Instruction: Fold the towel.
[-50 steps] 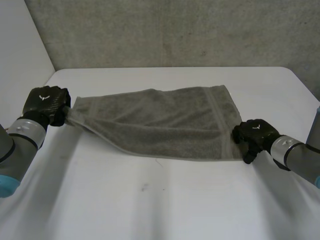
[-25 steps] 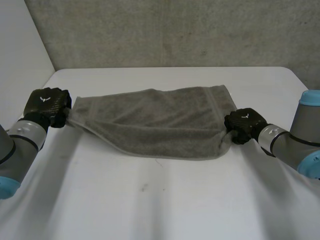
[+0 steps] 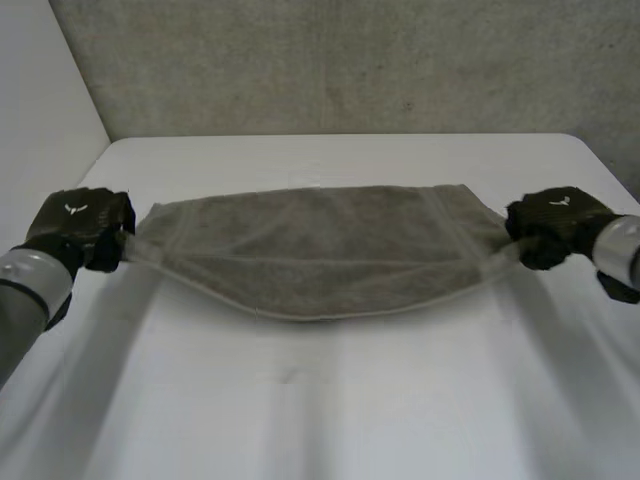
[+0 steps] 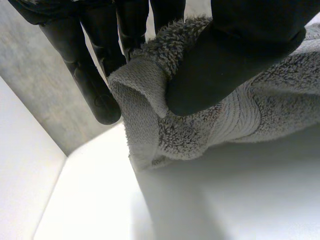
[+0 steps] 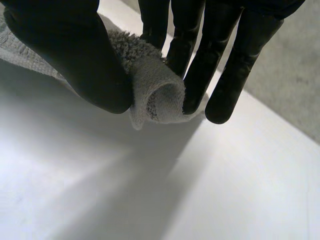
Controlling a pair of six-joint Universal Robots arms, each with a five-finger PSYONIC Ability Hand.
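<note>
towel (image 3: 320,250): grey, stretched betw. both hands above white table (image 3: 330,400), middle sagging | L hand (image 3: 82,226): thumb & fingers pinch its left end | R hand (image 3: 552,224): pinches right end likewise

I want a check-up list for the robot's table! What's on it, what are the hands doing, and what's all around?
Surface: white table, bare apart from the towel.
Job's things: grey towel, stretched between the two hands, sagging in the middle, not yet folded over.
Clutter: nothing seen.
Hands: left hand pinches one end of the towel between thumb and fingers; right hand pinches the opposite end the same way. Both ends are held above the table.
Cables: nothing seen.
Surroundings: grey wall behind the table.
</note>
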